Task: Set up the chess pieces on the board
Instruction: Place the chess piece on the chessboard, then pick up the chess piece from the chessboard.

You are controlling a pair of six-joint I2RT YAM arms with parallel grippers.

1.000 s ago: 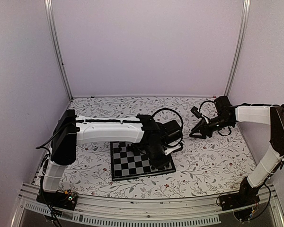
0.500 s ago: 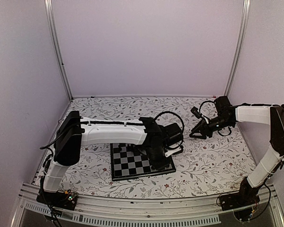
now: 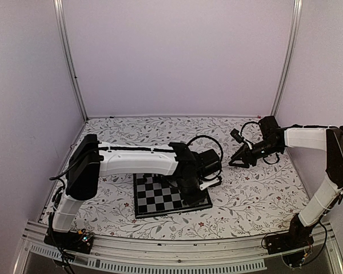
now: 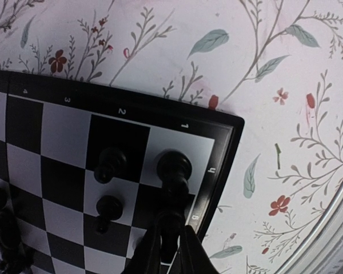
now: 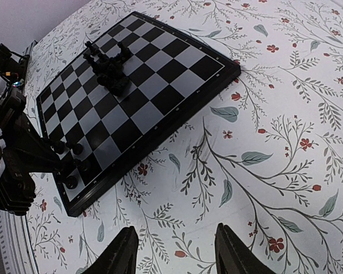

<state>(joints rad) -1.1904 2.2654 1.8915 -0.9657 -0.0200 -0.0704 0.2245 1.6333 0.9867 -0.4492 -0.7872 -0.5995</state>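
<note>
The board (image 3: 159, 197) lies on the floral cover in front of the arms. My left gripper (image 4: 172, 224) is over its near right corner (image 3: 195, 198) and is shut on a tall black chess piece (image 4: 174, 166), next to another piece on the corner square. Two small black pieces (image 4: 110, 163) stand on squares beside it. In the right wrist view a cluster of several black pieces (image 5: 108, 69) stands huddled mid-board (image 5: 177, 63). My right gripper (image 5: 176, 229) is open and empty, above the cover to the right of the board (image 3: 235, 162).
The floral cover (image 3: 251, 194) surrounds the board. A metal rail (image 3: 177, 251) runs along the near edge. White walls and upright posts (image 3: 284, 63) enclose the back and sides. The left arm's black wrist (image 5: 14, 154) lies over the board's end in the right wrist view.
The left arm has shifted slightly, its wrist settling over the board's near right corner. The right arm has not moved.
</note>
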